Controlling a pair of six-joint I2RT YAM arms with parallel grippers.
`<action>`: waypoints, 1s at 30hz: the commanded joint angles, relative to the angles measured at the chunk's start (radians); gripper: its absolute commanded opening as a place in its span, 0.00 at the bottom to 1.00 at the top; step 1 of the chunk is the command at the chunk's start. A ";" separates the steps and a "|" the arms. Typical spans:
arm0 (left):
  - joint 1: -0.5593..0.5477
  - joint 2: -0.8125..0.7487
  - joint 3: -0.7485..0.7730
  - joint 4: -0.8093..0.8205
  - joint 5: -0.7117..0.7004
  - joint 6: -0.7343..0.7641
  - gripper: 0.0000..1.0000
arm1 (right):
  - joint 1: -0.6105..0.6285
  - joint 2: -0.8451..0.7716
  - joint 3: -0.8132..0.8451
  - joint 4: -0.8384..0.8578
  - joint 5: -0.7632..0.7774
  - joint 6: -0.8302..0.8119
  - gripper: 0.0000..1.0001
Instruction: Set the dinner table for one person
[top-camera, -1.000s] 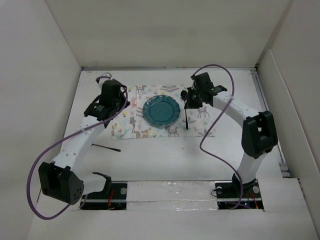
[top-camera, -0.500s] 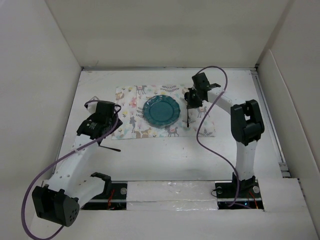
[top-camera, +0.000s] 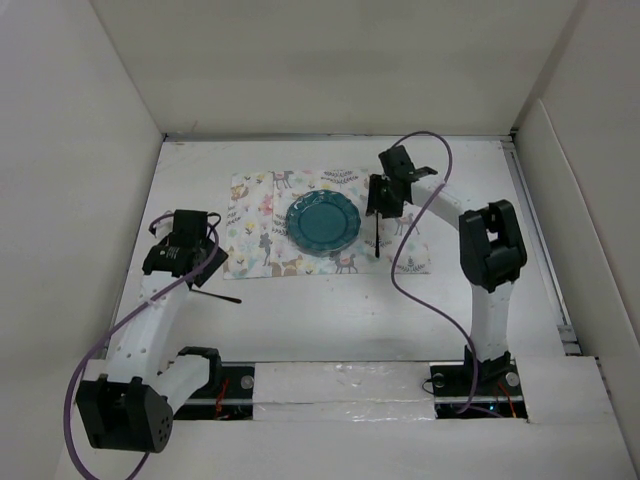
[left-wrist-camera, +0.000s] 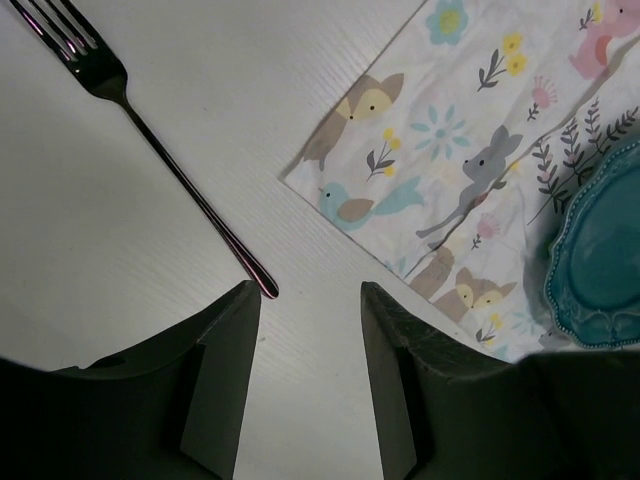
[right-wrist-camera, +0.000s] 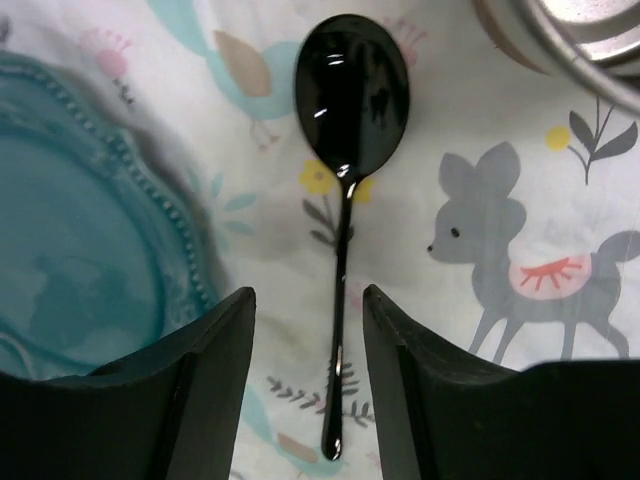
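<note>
The dinner table (top-camera: 330, 320) carries a patterned placemat (top-camera: 262, 215) with a teal plate (top-camera: 322, 222) on it. A dark spoon (top-camera: 376, 240) lies on the placemat just right of the plate; in the right wrist view the spoon (right-wrist-camera: 350, 90) lies flat, its handle passing between the fingers untouched. My right gripper (right-wrist-camera: 308, 292) hangs open above it. A fork (top-camera: 213, 295) lies on the bare table left of the placemat. My left gripper (left-wrist-camera: 309, 290) stands open and empty over the table, the fork (left-wrist-camera: 150, 140) handle's end just beside its left finger.
White panels wall the table on three sides. The metal rim of a round vessel (right-wrist-camera: 580, 35) shows at the top right of the right wrist view, beyond the spoon. The placemat's near-left corner (left-wrist-camera: 300, 175) lies just ahead of my left gripper.
My right gripper has opened and let go of the spoon, which now lies on the placemat. My left arm has drawn back left and toward the fork, its jaws opening wider.
</note>
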 joint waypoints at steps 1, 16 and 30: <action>0.001 0.008 0.037 -0.044 -0.007 -0.026 0.42 | 0.051 -0.134 0.026 0.004 0.072 0.022 0.55; 0.197 0.252 -0.042 -0.019 -0.022 -0.285 0.49 | 0.341 -0.754 -0.345 0.075 0.070 0.088 0.06; 0.309 0.301 -0.204 0.125 -0.041 -0.322 0.47 | 0.360 -0.922 -0.438 0.035 -0.025 0.049 0.19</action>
